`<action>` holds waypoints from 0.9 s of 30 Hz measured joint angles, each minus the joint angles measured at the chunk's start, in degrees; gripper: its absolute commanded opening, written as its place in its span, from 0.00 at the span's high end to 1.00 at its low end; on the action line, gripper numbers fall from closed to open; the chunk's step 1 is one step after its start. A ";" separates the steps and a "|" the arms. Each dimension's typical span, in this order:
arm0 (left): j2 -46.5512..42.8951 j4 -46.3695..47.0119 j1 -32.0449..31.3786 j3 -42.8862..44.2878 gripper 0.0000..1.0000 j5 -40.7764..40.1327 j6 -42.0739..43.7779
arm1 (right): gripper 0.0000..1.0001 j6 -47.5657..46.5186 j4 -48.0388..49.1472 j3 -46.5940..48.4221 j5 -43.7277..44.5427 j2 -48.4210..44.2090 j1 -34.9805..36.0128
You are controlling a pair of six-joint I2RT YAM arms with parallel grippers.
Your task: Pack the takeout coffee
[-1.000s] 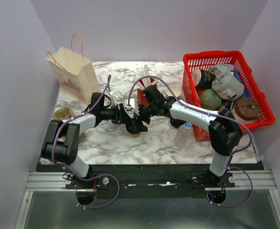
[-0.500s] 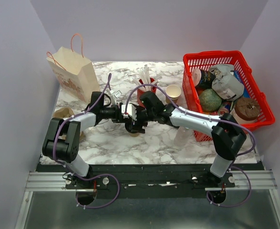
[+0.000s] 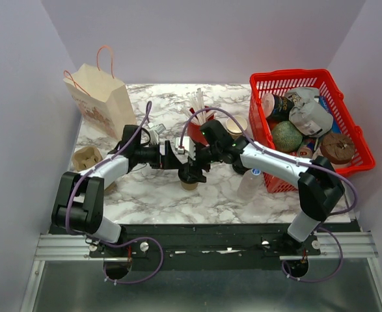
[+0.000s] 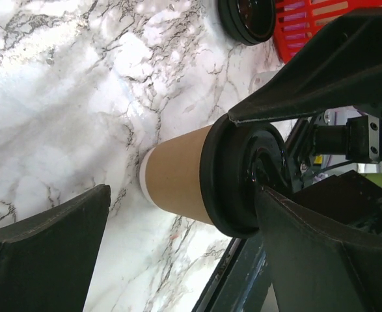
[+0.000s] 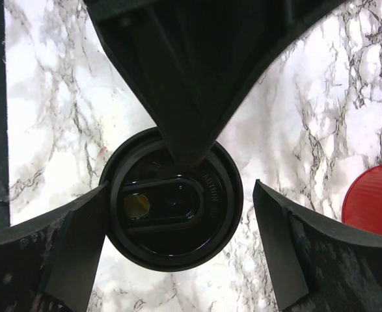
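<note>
Takeout coffee in a small tan kraft-paper cup with round black plastic lid point(image 4: 177, 179), upright on white, grey-veined marble tabletop point(image 3: 145, 195), about mid-table, nearer the arm bases than a red cup of pale straws point(image 3: 196, 129).

Left gripper point(image 4: 184, 192) extended in from the left, turned on its side and spread wide: one black finger point(image 4: 44, 250) low beside the cup's base, the other up level with the lid. No grip on anything; contact with the lid rim impossible to tell.

Right gripper point(image 5: 181, 188) directly above, pointing down, likewise wide apart, black fingers point(image 5: 47, 260) flanking the lid on either side, with no hold on it. Between them in the right wrist view, a black wedge of the left gripper across the lid's far edge.

Loose black lid point(image 4: 248, 18) flat on the marble farther off, just beside a red plastic mesh basket point(image 3: 295, 78) of assorted goods at the table's right. Tan paper bag with pink handles point(image 3: 99, 101) standing at far left, well apart from the coffee.
</note>
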 measured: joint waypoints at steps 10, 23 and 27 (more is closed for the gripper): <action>-6.14 -3.21 0.00 2.03 0.01 -1.66 3.17 | 0.04 0.37 -1.70 0.09 -2.34 -4.70 -0.68; -13.42 -6.99 0.39 0.20 0.01 -4.07 6.16 | 0.10 -0.42 1.27 -1.77 2.32 -2.05 -0.68; -12.87 -3.91 0.39 -2.62 0.01 -3.91 2.93 | 0.10 -1.25 2.43 -2.93 3.61 -1.53 -0.68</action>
